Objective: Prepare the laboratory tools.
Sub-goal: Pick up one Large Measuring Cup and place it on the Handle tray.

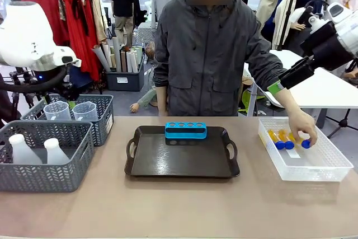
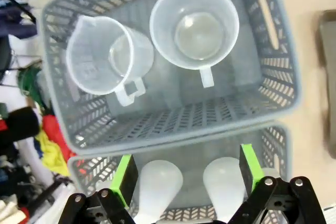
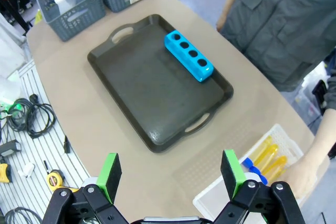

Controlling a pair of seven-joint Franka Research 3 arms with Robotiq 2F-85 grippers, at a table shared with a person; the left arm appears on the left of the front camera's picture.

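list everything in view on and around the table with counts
beakers: 2, clear, in the far basket
flasks: 2, translucent white, in the near basket
baskets: 2, grey mesh, table's left side
tray: 1, dark, table centre
rack: 1, blue, four holes, on the tray's far edge
tubes: 3, yellow liquid with blue caps, lying in the bin
bin: 1, white, table's right side
table: 1, tan
person's hand: 1, in the bin at the tubes
left fingers: 2, black with green pads, open above the baskets
right fingers: 2, black with green pads, open high above the table
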